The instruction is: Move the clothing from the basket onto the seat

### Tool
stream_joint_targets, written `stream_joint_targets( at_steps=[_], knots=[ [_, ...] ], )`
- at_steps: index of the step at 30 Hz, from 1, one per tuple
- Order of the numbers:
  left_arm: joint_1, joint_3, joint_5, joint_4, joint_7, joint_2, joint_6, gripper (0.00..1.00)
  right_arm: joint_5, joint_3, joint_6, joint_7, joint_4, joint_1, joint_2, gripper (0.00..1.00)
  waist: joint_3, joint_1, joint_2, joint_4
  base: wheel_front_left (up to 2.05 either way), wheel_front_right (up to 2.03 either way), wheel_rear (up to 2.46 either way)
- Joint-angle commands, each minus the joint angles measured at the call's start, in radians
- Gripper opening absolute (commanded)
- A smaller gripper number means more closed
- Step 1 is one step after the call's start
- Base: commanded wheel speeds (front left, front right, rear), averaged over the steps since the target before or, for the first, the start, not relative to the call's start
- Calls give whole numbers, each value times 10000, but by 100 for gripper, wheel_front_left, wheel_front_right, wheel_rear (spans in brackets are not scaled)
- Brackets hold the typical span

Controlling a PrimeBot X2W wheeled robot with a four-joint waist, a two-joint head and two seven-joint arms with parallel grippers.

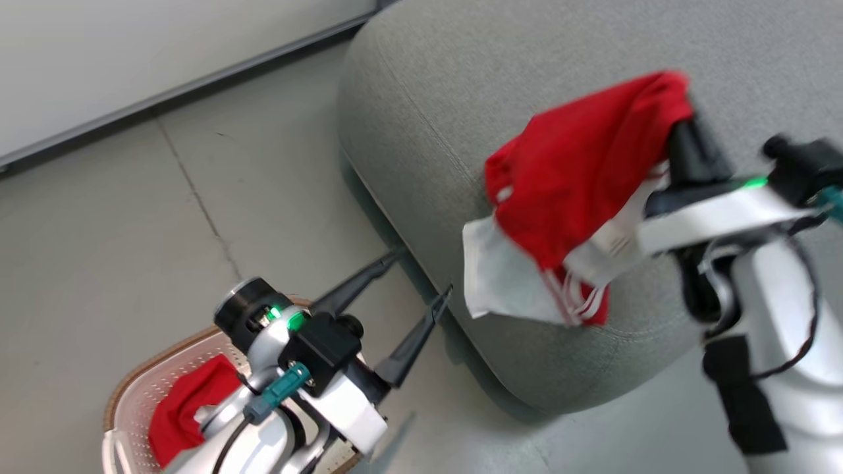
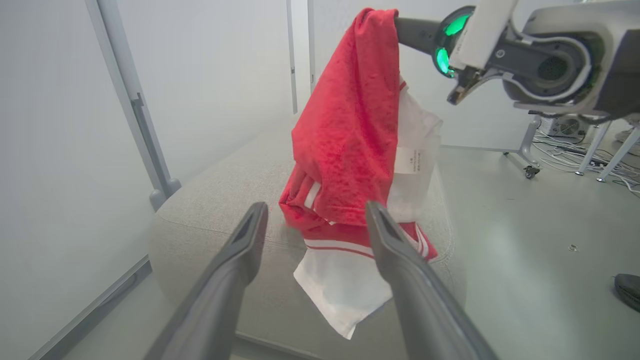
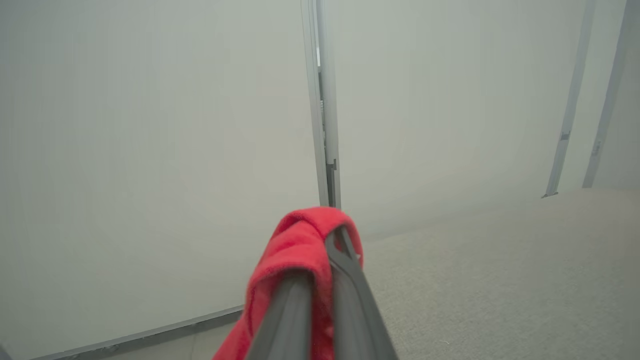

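Observation:
A red garment (image 1: 579, 178) with white trim and striped edging hangs from my right gripper (image 1: 685, 122), which is shut on its top fold above the grey sofa (image 1: 461, 79). In the right wrist view the red cloth (image 3: 295, 250) drapes over the closed fingers (image 3: 345, 270). The left wrist view shows the same garment (image 2: 350, 140) dangling over the sofa's corner (image 2: 220, 215). My left gripper (image 1: 421, 276) is open and holds nothing, its fingers pointing at the sofa's near edge above the floor. Another red garment (image 1: 188, 401) lies in the cream basket (image 1: 141, 385) at the lower left.
Grey tiled floor (image 1: 132, 230) lies between basket and sofa. A white wall panel (image 1: 132, 52) runs behind. In the left wrist view, wheeled table legs and cables (image 2: 575, 155) stand far right, and a dark shoe-like object (image 2: 629, 290) is on the floor.

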Motion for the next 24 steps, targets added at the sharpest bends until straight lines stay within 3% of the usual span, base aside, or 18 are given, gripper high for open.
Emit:
stream_joint_targets(
  at_steps=[1, 6, 15, 24],
  knots=[
    [-269, 123, 84, -150, 65, 161, 52, 100, 8, -305, 23, -95, -8, -457, -105, 0, 325, 0, 0, -262, 0, 0, 0],
    [-631, 170, 176, -524, 272, 362, -44, 100, 146, -1153, 23, -95, 388, -1833, -488, 0, 692, 0, 0, -291, 0, 0, 0],
    [-1246, -7, 338, -1025, 578, 434, -280, 100, 265, -2110, 23, -81, 1418, -4235, -1472, 0, 1574, 0, 0, 256, 0, 0, 0],
    [-1749, 64, 481, -1434, 861, 668, -312, 100, 184, -2579, 23, -74, 2607, -4343, -1700, 0, 2525, 0, 0, 704, 0, 0, 0]
  ],
)
